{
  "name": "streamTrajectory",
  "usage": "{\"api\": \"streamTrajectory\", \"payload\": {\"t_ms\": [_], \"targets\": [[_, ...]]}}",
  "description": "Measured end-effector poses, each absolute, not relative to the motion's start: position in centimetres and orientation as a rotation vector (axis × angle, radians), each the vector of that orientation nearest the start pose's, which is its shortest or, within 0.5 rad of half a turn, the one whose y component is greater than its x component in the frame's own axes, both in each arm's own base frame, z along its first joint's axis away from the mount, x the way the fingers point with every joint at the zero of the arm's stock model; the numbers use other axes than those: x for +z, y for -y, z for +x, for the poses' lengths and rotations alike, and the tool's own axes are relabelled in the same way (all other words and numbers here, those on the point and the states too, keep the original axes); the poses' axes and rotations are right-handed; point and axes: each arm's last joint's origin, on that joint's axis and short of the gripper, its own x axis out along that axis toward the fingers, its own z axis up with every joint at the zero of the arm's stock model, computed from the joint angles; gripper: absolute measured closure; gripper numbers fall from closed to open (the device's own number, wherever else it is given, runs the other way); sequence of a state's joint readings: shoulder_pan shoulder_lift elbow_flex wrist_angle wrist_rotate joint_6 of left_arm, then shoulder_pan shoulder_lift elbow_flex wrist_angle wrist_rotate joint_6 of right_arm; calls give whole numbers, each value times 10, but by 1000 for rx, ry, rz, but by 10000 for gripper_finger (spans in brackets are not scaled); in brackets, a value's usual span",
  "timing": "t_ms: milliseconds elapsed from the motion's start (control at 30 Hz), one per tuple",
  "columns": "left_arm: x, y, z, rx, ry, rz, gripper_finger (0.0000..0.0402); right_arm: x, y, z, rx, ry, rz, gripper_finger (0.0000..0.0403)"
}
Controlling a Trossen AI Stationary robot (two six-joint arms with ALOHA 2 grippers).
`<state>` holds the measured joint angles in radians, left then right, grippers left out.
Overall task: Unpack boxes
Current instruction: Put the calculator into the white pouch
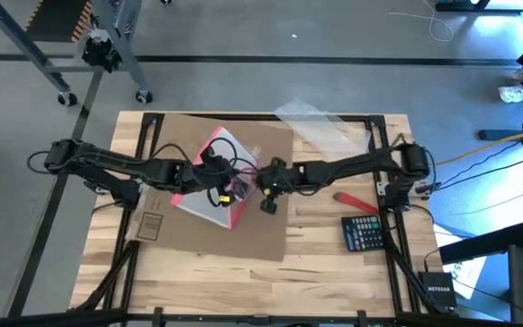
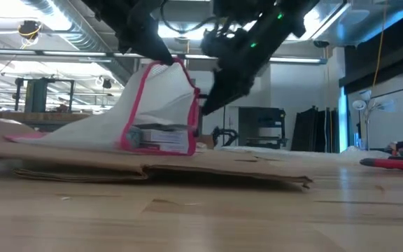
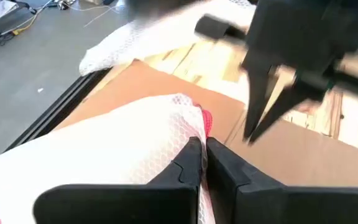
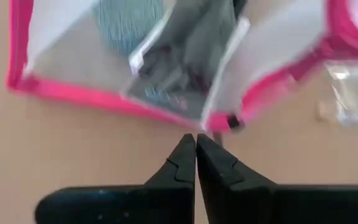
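Observation:
The brown cardboard box [image 1: 261, 232] lies flattened on the table. On it stands a clear pouch [image 2: 156, 112] with pink-red edges and a small packet inside. My left gripper [image 3: 202, 144] is shut on the pouch's top. In the low view the pouch stands like a tent, its bottom edge on the cardboard. My right gripper [image 4: 196, 140] is shut with nothing between its fingers. It points down at the cardboard, just beside the pouch's pink lower corner [image 4: 219, 121]. My left gripper pinches the pouch's raised top edge [image 3: 194, 121], by the pink trim, between its two fingers. The fingers slant down from the table's left side. The pouch hangs below them with its bottom edge [image 2: 156, 150] resting on the cardboard. My right gripper's shut tips stand right at the pouch's pink edge; whether they touch it I cannot tell.
A sheet of clear bubble wrap [image 1: 320, 127] lies at the table's far right. A red-handled tool [image 1: 357, 202] and a black calculator [image 1: 363, 232] lie near the right edge. A dark box [image 1: 439, 292] sits off the table's near right corner.

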<state>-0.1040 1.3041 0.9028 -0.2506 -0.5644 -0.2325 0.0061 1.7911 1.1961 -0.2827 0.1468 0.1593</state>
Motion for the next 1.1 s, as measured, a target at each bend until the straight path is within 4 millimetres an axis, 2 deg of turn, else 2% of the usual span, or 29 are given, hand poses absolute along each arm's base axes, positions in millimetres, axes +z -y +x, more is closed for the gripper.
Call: {"api": "streamTrajectory", "payload": {"t_ms": [200,333,433,600,767,900,1100], "targets": [[261,13,272,513,-575,1,394,214,1,348,-211,-1025,69,393],[261,12,272,513,-578,2,394,220,2,320,-283,-1154,99,393],[261,12,272,511,-577,-8,394,215,4,287,-377,-1212,139,393],[262,13,273,507,-561,-13,394,202,5,234,-478,-1196,252,393],[262,9,273,515,-568,0,394,186,5,205,-585,-1187,383,390],[261,9,273,504,-575,8,394,177,16,199,-675,-1191,438,351],[260,9,272,506,-587,4,394,176,36,197,-715,-1196,469,240]]}}
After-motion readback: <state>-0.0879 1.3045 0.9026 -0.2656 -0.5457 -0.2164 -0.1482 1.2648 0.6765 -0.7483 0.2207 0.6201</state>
